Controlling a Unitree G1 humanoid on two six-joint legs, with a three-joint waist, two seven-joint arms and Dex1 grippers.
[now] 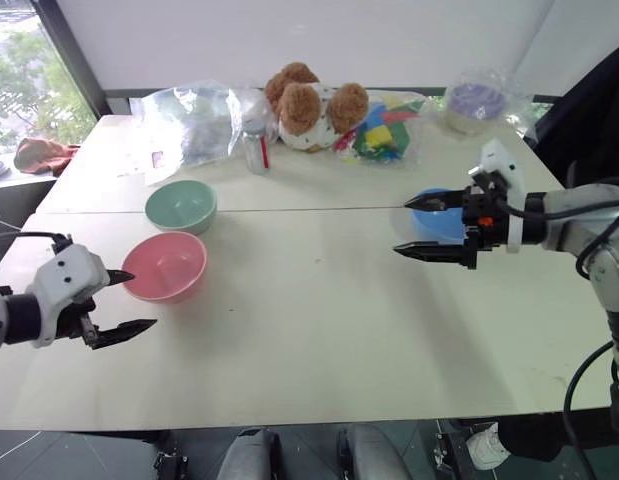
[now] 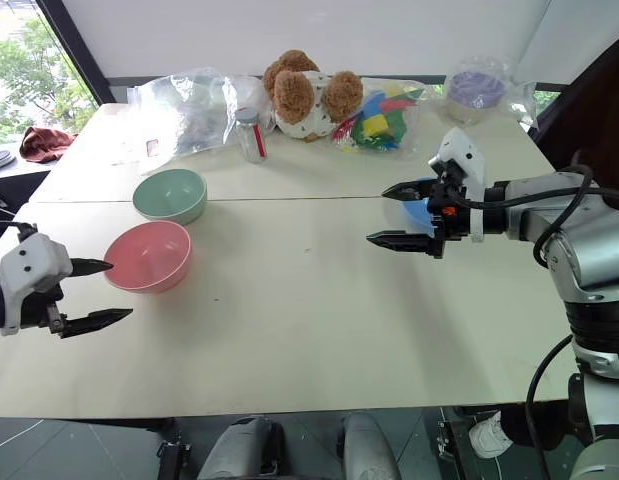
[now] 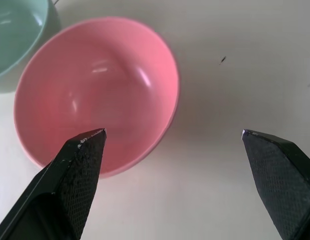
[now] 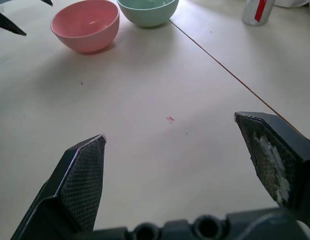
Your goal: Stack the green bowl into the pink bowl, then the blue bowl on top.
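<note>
The pink bowl [image 1: 165, 266] sat upright and empty on the pale bench [image 1: 319, 330], toward the robot's left, with the green bowl [image 1: 181, 205] just beside it on the far side, also upright and empty; the 2 looked close but apart. The blue bowl [image 1: 441, 216] stood well apart from both, over on the right half of the bench, mostly hidden behind the right pincer [image 1: 419, 226].

The left pincer [image 1: 129, 301] hung at the near left of the pink bowl, its fingers spread wide and holding nothing; in the left wrist view one fingertip [image 3: 89, 145] lay over the bowl's near rim while the other [image 3: 265, 150] was over bare bench. That tip was above the rim, not touching it.

The right pincer hovered above the bench in front of the blue bowl, jaws wide and empty, pointing toward the robot's left, one finger above the other. From the right wrist view its 2 fingers [image 4: 84, 175] framed bare bench, with the pink and green bowls far off.

Along the far edge of the bench lay a crumpled clear plastic bag [image 1: 189, 120], a small clear bottle [image 1: 255, 148], a brown plush toy [image 1: 311, 105], a bag of coloured blocks [image 1: 384, 130] and a clear container with purple contents [image 1: 475, 102]
</note>
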